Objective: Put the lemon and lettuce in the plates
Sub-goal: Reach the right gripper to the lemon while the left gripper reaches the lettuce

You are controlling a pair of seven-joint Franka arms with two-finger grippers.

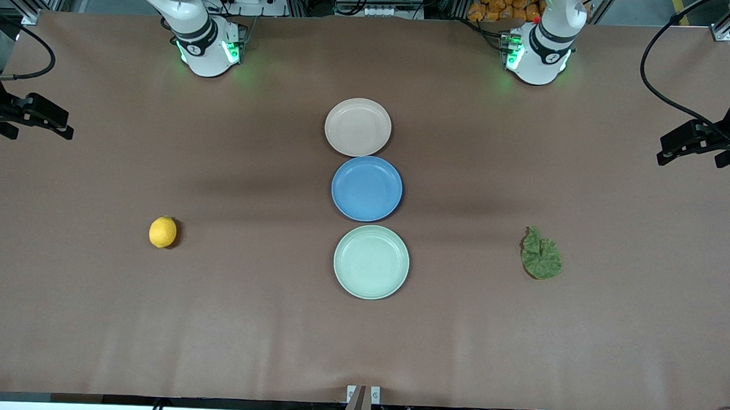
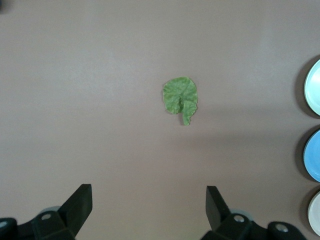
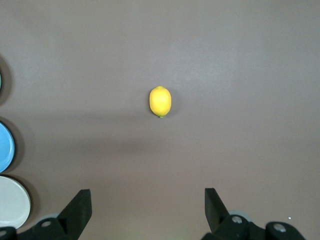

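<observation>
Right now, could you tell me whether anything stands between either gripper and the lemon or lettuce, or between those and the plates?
Nothing visible does. The right gripper hangs open over bare table with the lemon in clear view; the left gripper, also open, likewise sees the lettuce. Only bare table separates each from the mint green plate. The beige-pink plate lies farther from the front camera.

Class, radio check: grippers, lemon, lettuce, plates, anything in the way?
Left gripper open above lettuce; right gripper open above lemon. Both on bare table. Beige plate, green plate empty; blue plate between them. Nothing blocking.
</observation>
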